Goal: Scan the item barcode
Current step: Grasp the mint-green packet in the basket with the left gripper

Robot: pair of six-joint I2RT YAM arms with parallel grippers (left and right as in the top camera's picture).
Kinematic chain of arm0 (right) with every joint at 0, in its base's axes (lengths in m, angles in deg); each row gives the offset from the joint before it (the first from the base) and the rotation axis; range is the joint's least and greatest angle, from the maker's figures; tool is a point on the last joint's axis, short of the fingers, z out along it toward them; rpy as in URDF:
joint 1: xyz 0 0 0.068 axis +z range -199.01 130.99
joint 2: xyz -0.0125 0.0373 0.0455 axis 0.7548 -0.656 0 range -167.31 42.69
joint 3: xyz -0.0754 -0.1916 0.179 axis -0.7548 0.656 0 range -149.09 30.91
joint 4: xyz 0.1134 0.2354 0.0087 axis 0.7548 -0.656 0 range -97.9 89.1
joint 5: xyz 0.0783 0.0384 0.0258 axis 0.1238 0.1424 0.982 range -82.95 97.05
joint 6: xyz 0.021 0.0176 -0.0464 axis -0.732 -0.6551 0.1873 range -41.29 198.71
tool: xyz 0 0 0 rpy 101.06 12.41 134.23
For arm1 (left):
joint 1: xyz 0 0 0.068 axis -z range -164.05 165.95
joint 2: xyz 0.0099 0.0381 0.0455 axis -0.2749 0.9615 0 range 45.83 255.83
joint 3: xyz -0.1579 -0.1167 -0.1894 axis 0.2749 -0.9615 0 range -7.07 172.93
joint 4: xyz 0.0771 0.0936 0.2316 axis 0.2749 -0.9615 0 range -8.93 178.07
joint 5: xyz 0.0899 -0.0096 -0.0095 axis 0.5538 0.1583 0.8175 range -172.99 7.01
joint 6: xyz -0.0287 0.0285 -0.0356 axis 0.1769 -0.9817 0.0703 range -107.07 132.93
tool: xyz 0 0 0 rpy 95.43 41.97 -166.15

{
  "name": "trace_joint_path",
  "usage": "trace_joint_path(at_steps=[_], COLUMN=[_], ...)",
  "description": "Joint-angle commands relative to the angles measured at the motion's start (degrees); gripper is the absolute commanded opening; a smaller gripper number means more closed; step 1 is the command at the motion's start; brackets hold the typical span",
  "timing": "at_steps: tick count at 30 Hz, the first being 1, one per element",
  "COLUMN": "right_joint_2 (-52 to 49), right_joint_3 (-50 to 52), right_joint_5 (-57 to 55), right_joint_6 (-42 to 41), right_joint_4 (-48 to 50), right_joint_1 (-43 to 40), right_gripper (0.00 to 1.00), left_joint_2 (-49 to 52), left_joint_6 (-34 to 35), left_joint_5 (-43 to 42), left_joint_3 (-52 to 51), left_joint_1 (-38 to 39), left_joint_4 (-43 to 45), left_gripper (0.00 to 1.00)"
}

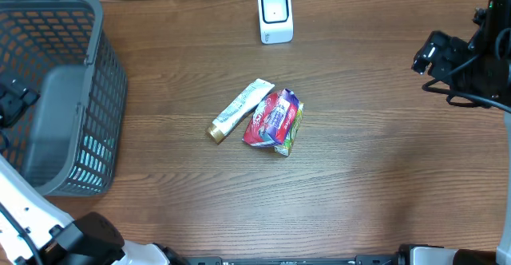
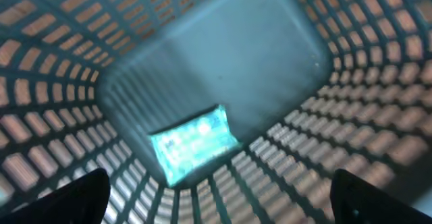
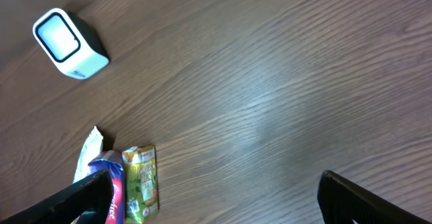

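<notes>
**A:** L side?
**B:** Cam on the left gripper (image 2: pixel 219 183) looks straight down into the grey mesh basket (image 1: pixel 88 25). Fingers (image 2: pixel 74 197) spread wide at both btm corners, nothing between them, so released.

**A:** Anything in the basket?
**B:** One teal packet (image 2: pixel 194 143), flat on the basket floor close to a wall, with pale print on its face. View's blurred and I can't read a label or barcode. Prob. a soft pack, not sure.

**A:** R side?
**B:** The right gripper (image 3: pixel 216 180) is over the tabletop (image 1: pixel 383 153) at the far R, well apart from the items. Fingers (image 3: pixel 364 200) wide apart, empty.

**A:** Items on the tabletop?
**B:** Three, clustered mid-tabletop.
- White tube (image 1: pixel 239 109) w/ gold cap, lying diagonal, cap end toward the basket side.
- Red pouch (image 1: pixel 270 120), red-purple and crinkled, just beside the tube.
- Green packet (image 1: pixel 291 133), yellow-green, against the pouch's R edge and partly covered by it.

**A:** Scanner?
**B:** White scanner (image 1: pixel 275 14), upright near the tabletop's far edge, about centre, well apart from the cluster.
</notes>
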Motion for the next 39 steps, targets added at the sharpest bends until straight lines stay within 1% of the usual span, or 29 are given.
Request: trace_joint_path(at_steps=[1,2,6,9,12,13,16,25,30,32,33,35,38,39], right_joint_2=[0.02,0.02,0.02,0.02,0.02,0.02,-0.02,-0.87,-1.64,-1.97,-2.19,-2.73,-3.08,-3.08], right_joint_3=[0.09,0.09,0.09,0.09,0.09,0.09,0.09,0.09,0.09,0.09,0.09,0.09,0.09,0.09], right_joint_5=[0.26,0.24,0.24,0.24,0.24,0.24,0.24,0.26,0.26,0.26,0.26,0.28,0.74,1.33], right_joint_6=[0.24,0.26,0.24,0.24,0.24,0.24,0.24,0.24,0.24,0.22,0.22,0.22,0.24,0.24], right_joint_4=[0.44,0.44,0.48,0.55,0.7,0.74,0.76,0.7,0.72,0.7,0.68,0.61,0.5,0.52], right_joint_1=[-0.13,-0.13,-0.13,-0.13,-0.13,-0.13,-0.13,-0.13,-0.13,-0.13,-0.13,-0.13,-0.13,-0.13], right_gripper=[0.97,0.97,0.97,0.97,0.97,0.97,0.98,0.97,0.97,0.97,0.97,0.97,0.97,0.97], left_joint_2=[-0.39,-0.39,-0.39,-0.39,-0.37,-0.37,-0.37,-0.31,-0.07,0.33,0.61,1.64,3.13,4.22], left_joint_6=[0.66,0.63,0.87,0.85,0.79,0.55,-2.03,-9.6,-9.92,-9.92,-9.94,-10.01,-10.14,-10.45], left_joint_5=[-2.91,-2.34,-0.81,-1.03,-1.84,-2.14,-3.23,-2.64,0.76,0.74,0.74,0.81,0.98,0.96], left_joint_3=[-7.58,-11.41,-21.55,-31.56,-37.59,-39.01,-44.57,-52.83,-54.86,-55.21,-55.25,-55.25,-55.25,-55.25], left_joint_1=[-2.38,-2.38,-2.27,-2.23,-1.92,-1.75,-0.33,2.29,2.29,2.27,2.27,2.27,2.27,2.29], left_joint_4=[4.46,6.51,12.48,20.96,26.69,28.13,34.42,44.24,46.18,47.08,47.45,48.24,49.03,49.37], left_gripper=[0.96,0.95,0.94,0.93,0.95,0.97,0.99,1.0,1.0,1.0,0.99,0.93,0.75,0.65])
